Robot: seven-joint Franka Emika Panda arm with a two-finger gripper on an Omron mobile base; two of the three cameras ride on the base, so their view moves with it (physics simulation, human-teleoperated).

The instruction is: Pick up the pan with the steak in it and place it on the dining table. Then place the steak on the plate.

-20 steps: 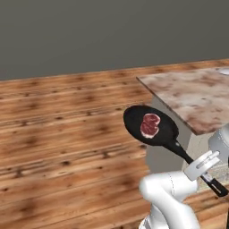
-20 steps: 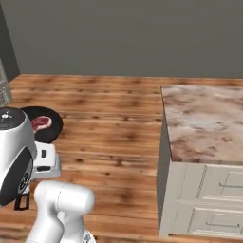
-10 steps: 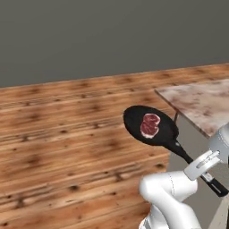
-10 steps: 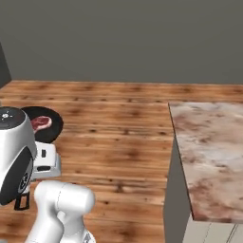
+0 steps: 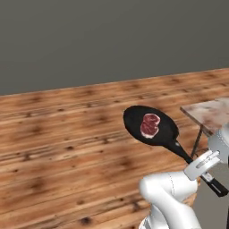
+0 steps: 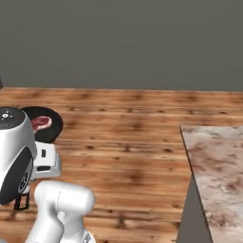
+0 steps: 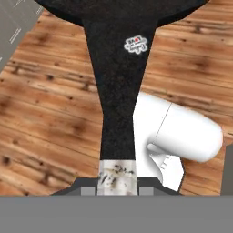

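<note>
The pan hangs in the air above the wooden floor, roughly level, with the steak lying flat inside it, a little toward the handle side. Its long black handle runs back and down to the pincer, which is clenched on the handle near its end; in the hand view the handle rises straight up from between the fingertips. The marbled desk stands to the right, its corner near the pan but apart from it.
</note>
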